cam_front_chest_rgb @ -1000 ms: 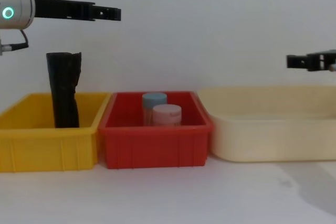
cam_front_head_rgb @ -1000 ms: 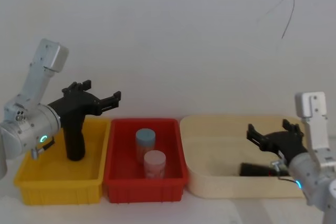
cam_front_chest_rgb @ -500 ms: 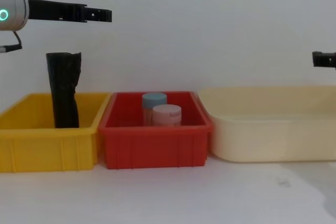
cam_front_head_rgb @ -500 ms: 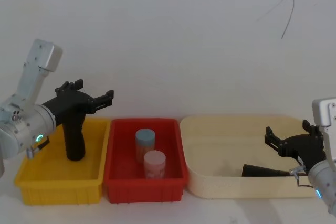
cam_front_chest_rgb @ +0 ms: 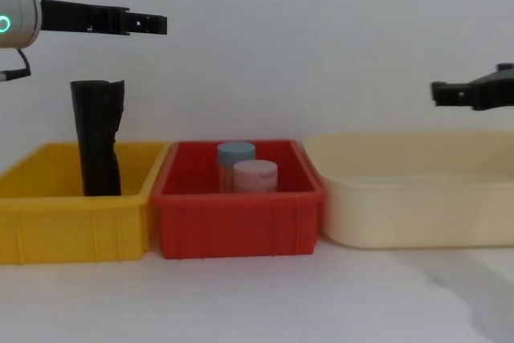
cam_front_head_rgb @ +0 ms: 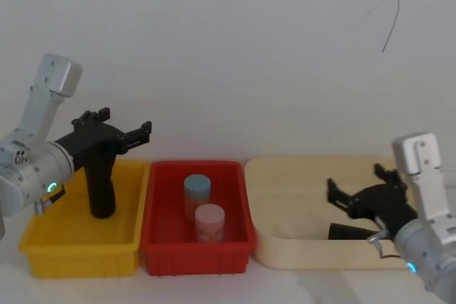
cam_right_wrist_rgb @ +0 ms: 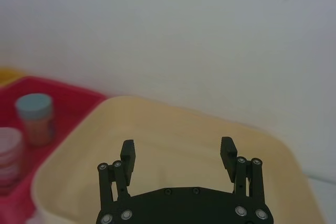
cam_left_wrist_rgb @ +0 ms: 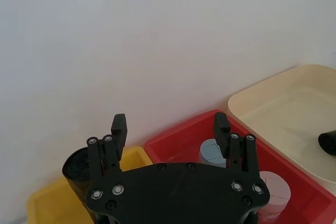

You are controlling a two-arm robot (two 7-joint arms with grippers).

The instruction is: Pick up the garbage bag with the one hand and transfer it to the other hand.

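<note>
Black crinkled-plastic garbage bag roll (cam_front_head_rgb: pixel 101 194) stands upright in yellow plastic bin (cam_front_head_rgb: pixel 43 247), long axis vertical, just below left gripper (cam_left_wrist_rgb: pixel 169 125). Its fingers are spread, empty, pointing level over roll top. Right gripper (cam_right_wrist_rgb: pixel 177 148) is likewise spread, empty, well apart over cream tub (cam_front_head_rgb: pixel 285 247). Left arm nearer.

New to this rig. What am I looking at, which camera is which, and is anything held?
It is a two-armed robot. The head view looks down from above, the chest view sits low at table height, and each wrist view looks along that arm's own end effector. The left end effector hangs open above the yellow bin, where an upright black roll stands. The red bin holds a blue-lidded jar and a pink-lidded jar. The right end effector hangs open over the cream tub, where a lying black roll rests. Nothing is held.
</note>
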